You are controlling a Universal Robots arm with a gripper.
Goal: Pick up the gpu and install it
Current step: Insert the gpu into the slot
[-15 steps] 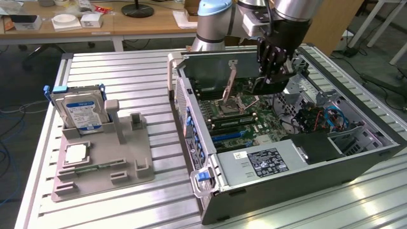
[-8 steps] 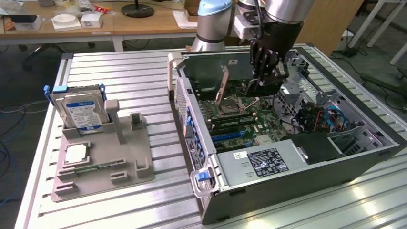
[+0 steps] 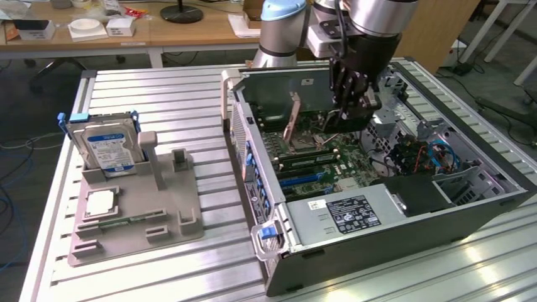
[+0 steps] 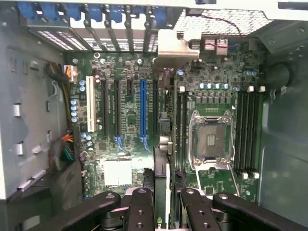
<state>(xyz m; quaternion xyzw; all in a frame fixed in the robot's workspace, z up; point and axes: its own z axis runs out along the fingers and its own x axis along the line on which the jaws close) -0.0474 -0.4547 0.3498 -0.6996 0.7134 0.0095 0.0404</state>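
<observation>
Starting with the exterior view: a ribbed aluminium table [image 3: 168, 94] is carrying everything, its slats running across the frame and catching glare at the near corner. Towards the exterior view's left, a grey tray [image 3: 143, 217] is sitting on the slats, with a blue-labelled hard drive [image 3: 107, 148] standing upright in its holder. The open computer case [image 3: 386, 207] is lying on its side on the exterior view's right. The arm is reaching down into it, and the gripper [image 3: 344, 118] is hanging low over the board. Behind the table, a wooden desk [image 3: 168, 30] is holding white boxes and a round black stand base [image 3: 182, 12]. Blue cables [image 3: 10, 189] are trailing over the grey floor at the far left.

Now the wrist view: we are looking straight down on the green motherboard [image 4: 125, 125]. The gripper [image 4: 163, 209] is pinching the gpu [image 4: 161, 168], with the black fingers [image 4: 140, 204] pressing on either face of the thin dark card. The card is showing edge-on, running across the board between the blue slot [image 4: 142, 108] and the CPU socket [image 4: 210, 139]. Whether it is touching a slot, I cannot tell.
</observation>
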